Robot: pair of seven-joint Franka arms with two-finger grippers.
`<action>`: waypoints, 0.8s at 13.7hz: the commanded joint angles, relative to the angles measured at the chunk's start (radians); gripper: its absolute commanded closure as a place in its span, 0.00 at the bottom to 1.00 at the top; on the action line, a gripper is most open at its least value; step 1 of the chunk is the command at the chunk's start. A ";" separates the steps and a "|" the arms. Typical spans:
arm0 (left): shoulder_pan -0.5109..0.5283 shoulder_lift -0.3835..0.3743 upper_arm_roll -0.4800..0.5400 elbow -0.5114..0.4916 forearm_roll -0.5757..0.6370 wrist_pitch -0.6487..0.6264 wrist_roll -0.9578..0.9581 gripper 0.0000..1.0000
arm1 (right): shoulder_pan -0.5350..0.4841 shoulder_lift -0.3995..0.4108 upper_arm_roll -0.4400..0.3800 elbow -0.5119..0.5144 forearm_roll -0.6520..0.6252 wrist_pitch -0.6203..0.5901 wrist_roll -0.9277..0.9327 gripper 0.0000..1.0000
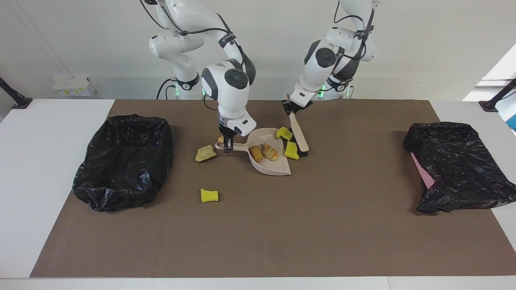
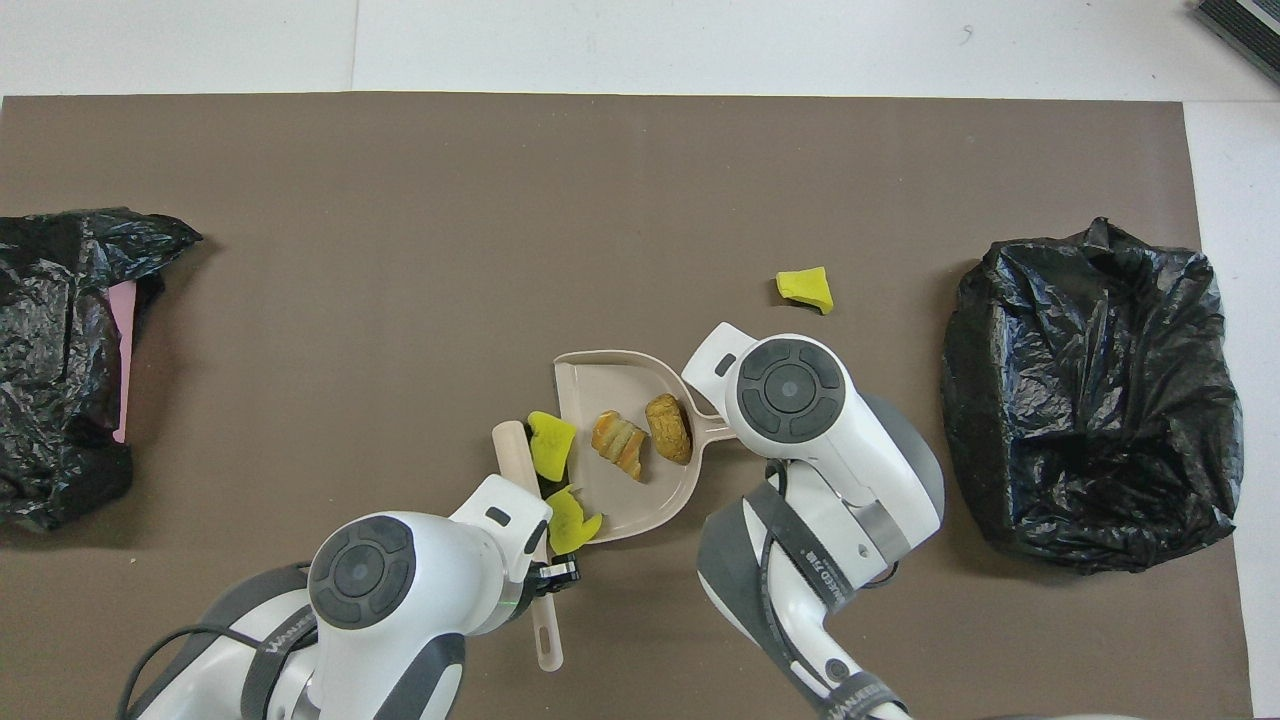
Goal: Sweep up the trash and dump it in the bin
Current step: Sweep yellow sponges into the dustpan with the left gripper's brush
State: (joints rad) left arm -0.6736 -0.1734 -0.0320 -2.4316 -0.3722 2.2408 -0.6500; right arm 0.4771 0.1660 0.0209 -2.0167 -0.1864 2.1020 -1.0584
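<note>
While the right hand grips the dustpan handle flat on the table, the left hand, clenched on the brush, has two yellow sponge bits at the pan's mouth; next, push them in beside the two bread lumps.

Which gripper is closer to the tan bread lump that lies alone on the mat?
Right. The right gripper holds the dustpan handle just beside the tan bread lump. The left gripper, holding the brush, is past the dustpan's open mouth.
</note>
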 commanded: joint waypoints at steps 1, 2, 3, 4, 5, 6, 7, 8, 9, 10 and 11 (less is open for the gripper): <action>-0.024 0.097 0.004 0.124 -0.071 0.045 0.088 1.00 | -0.011 -0.022 0.007 -0.020 -0.021 0.019 -0.031 1.00; -0.027 0.104 0.003 0.149 -0.085 0.048 0.108 1.00 | -0.012 -0.022 0.007 -0.020 -0.021 0.019 -0.031 1.00; -0.027 0.107 -0.003 0.163 -0.086 0.043 0.110 1.00 | -0.012 -0.022 0.007 -0.019 -0.021 0.019 -0.029 1.00; -0.024 0.109 -0.015 0.163 -0.086 0.034 0.115 1.00 | -0.012 -0.020 0.007 -0.017 -0.019 0.019 -0.028 1.00; -0.021 0.107 -0.014 0.157 -0.083 0.023 0.118 1.00 | -0.012 -0.020 0.007 -0.014 -0.019 0.019 -0.028 1.00; -0.014 0.107 -0.011 0.155 -0.077 0.013 0.115 1.00 | -0.014 -0.020 0.007 -0.013 -0.018 0.019 -0.023 1.00; -0.006 0.106 -0.008 0.158 -0.073 -0.010 0.110 1.00 | -0.020 -0.022 0.007 -0.007 -0.012 0.018 -0.026 1.00; 0.011 0.095 -0.005 0.160 -0.057 -0.050 0.110 1.00 | -0.025 -0.022 0.007 -0.001 -0.005 0.016 -0.029 1.00; 0.041 0.078 -0.005 0.166 -0.013 -0.096 0.109 1.00 | -0.029 -0.023 0.007 0.003 -0.004 0.016 -0.031 1.00; 0.054 0.057 -0.005 0.180 0.037 -0.142 0.105 1.00 | -0.029 -0.023 0.007 0.007 -0.004 0.016 -0.031 1.00; 0.054 0.029 -0.005 0.180 0.089 -0.191 0.098 1.00 | -0.029 -0.025 0.007 0.009 -0.002 0.018 -0.029 1.00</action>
State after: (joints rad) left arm -0.6422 -0.0830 -0.0361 -2.2685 -0.3579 2.1518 -0.5506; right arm 0.4636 0.1619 0.0193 -2.0050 -0.1864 2.1021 -1.0584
